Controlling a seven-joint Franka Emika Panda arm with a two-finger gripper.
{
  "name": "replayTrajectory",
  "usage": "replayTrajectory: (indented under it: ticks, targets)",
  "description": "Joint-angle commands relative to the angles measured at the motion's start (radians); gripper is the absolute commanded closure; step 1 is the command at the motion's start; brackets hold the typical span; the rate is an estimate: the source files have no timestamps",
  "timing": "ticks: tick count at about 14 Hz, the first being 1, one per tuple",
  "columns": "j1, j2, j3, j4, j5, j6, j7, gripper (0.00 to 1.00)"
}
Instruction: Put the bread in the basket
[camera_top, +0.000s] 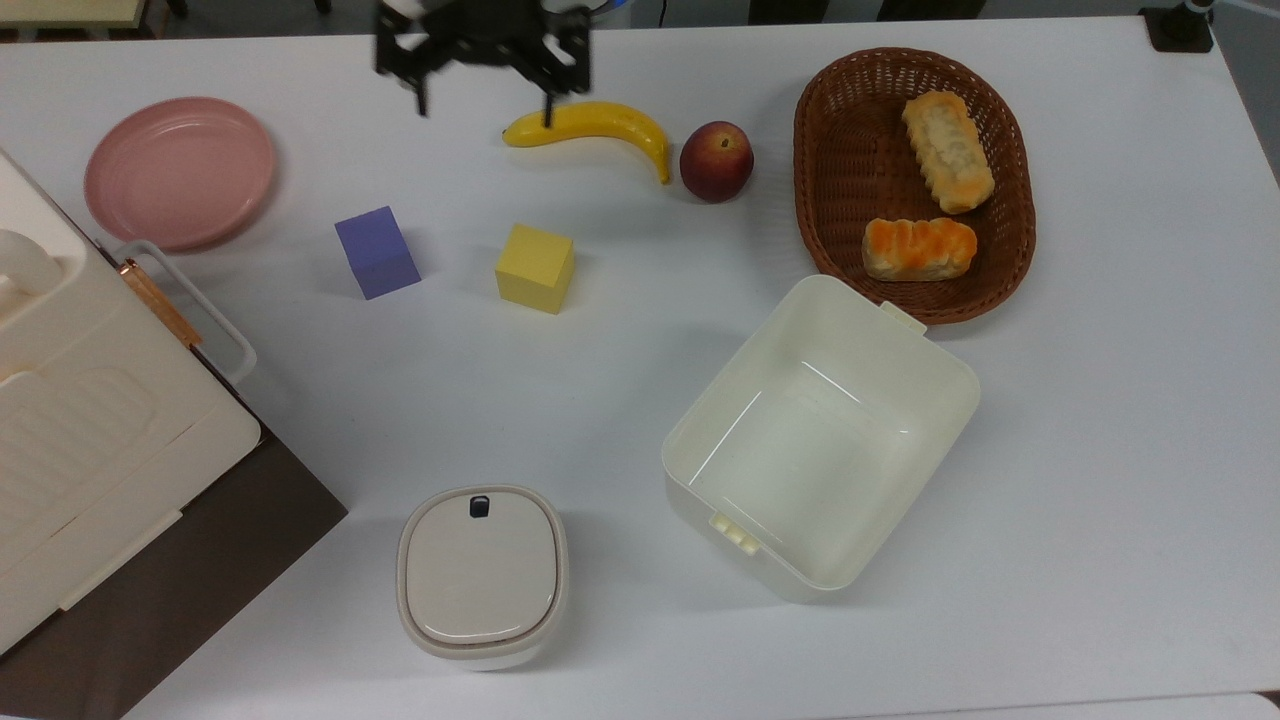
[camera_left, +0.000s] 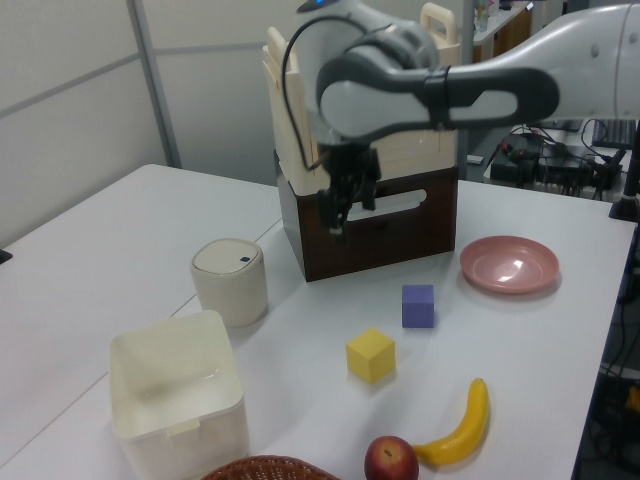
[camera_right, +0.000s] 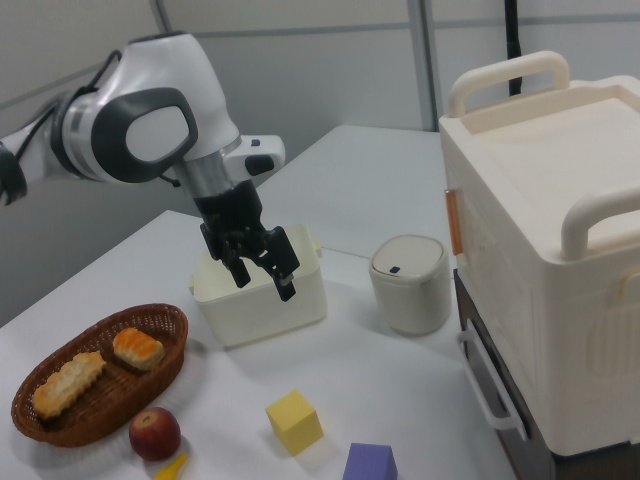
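Table (camera_top: 1100, 450) white, carries all. Basket (camera_top: 838, 180) oval, at top view's upper right, long axis running top to bottom there. Bread (camera_top: 948, 150) inside basket, upper part, lying flat, long axis roughly along basket's, slightly slanted, lower end toward top view's right. Loaf (camera_top: 918, 248) below it in basket, lying crosswise, just apart. My pincer (camera_top: 484, 102) spread, holding nothing, up in air well away from basket, near banana (camera_top: 590, 125) in top view.
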Motion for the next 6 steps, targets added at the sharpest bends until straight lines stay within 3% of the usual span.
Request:
replayTrajectory:
  ticks: [1,5,6]
  targets:
    - [-0.038,-0.073,0.002,-0.021,0.037,-0.080,-0.001,0.00]
    - [-0.133,-0.090,0.088,-0.018,0.047,-0.111,-0.002,0.00]
    - [-0.130,-0.093,0.088,-0.018,0.048,-0.114,-0.002,0.00]
